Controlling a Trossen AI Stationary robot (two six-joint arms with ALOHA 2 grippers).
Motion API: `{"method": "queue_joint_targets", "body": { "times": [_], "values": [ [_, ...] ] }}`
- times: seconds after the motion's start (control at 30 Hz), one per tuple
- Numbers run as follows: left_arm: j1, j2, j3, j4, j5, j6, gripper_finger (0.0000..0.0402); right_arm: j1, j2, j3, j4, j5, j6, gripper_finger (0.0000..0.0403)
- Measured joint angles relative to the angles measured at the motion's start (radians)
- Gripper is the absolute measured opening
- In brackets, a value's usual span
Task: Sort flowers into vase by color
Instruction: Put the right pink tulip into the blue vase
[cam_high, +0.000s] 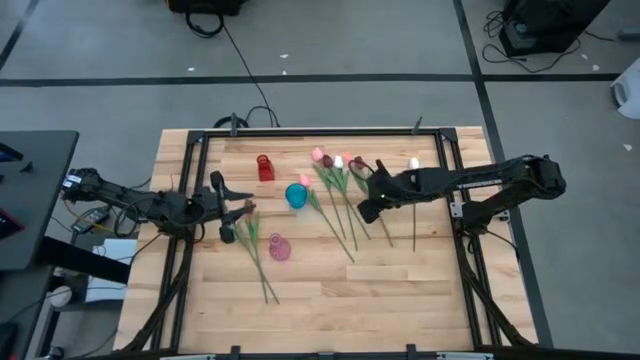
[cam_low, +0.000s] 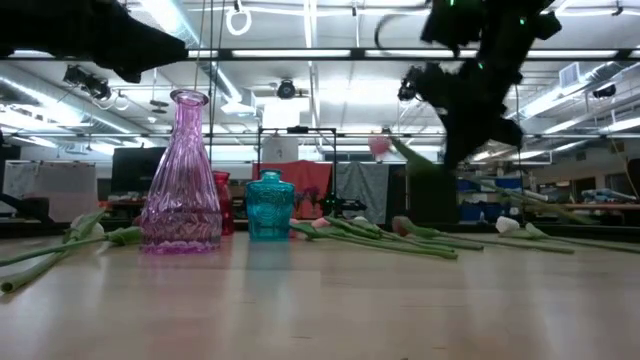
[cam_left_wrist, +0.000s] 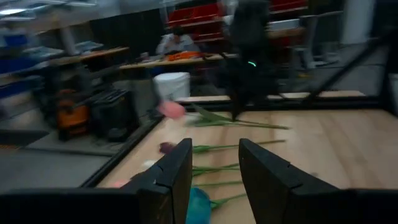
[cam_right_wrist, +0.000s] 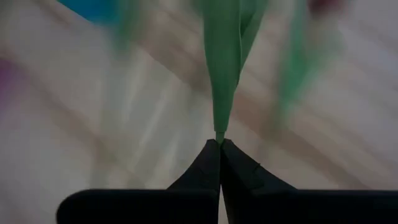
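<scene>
Left claw (cam_high: 232, 220) hovers at about 9 o'clock on the tabletop (cam_high: 330, 290), fingers (cam_left_wrist: 171, 174) apart, nothing between them; flowers (cam_high: 258, 255) lie just beneath it. Pink vase (cam_high: 280, 248), teal vase (cam_high: 297, 195) and red vase (cam_high: 265, 167) stand near the centre, apart from one another. More flowers (cam_high: 340, 195) lie fanned between 12 and 2 o'clock. Right claw (cam_high: 368, 208) is clamped on a green stem (cam_right_wrist: 222, 74) at about 2 o'clock; the bud colour of that flower cannot be told. The low view blurs this arm. Behind: workshop benches, red bins, a seated person (cam_left_wrist: 177, 42).
</scene>
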Motion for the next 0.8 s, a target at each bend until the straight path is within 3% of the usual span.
{"method": "queue_joint_targets", "body": {
  "times": [0.13,0.43,0.67,0.8],
  "values": [
    [-0.001,-0.052,-0.026,0.053,0.106,0.026,0.0137,0.007,-0.017,0.000,0.328,-0.038,-0.160,0.0011],
    [0.000,-0.206,-0.027,-0.082,0.051,0.042,0.0137,0.004,0.113,0.000,1.039,-0.098,-0.495,0.0011],
    [0.000,-0.239,-0.027,-0.116,-0.030,0.039,0.0137,-0.037,0.261,0.000,1.372,-0.072,-0.623,0.0011],
    [0.000,-0.239,-0.027,-0.118,-0.051,0.039,0.0137,-0.062,0.325,0.015,1.460,-0.063,-0.637,0.0011]
  ]
}}
